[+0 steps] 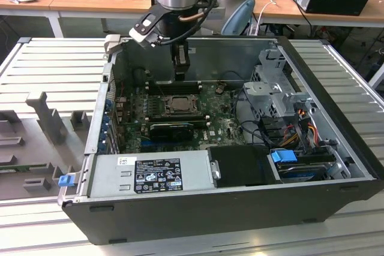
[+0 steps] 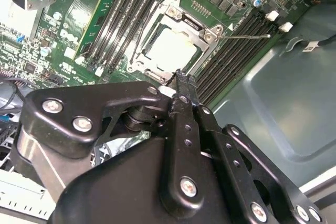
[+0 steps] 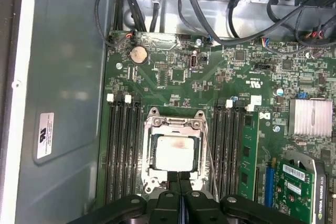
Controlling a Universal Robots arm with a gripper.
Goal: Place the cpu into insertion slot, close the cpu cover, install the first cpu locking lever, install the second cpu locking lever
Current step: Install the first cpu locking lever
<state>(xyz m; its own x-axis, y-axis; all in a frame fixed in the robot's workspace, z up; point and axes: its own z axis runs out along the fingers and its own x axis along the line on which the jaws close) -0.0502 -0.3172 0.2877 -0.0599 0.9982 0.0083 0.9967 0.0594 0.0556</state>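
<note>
Here the fingers (image 3: 173, 184) are closed against each other with nothing between them, their tips hanging just above the near edge of the cpu cover (image 3: 151, 150) in both wrist views. The cpu (image 3: 177, 152) lies flat in the insertion slot (image 3: 148, 174), its pale metal face showing through the window of the cover, which is folded down over it. A thin metal lever (image 3: 209, 163) runs along one side of the cover and slants out over the neighbouring memory slots (image 3: 123, 150). All this sits on the green motherboard (image 3: 173, 74) inside an open computer case (image 1: 240, 208), which lies on its side on the ribbed grey bench (image 1: 54, 64)
</note>
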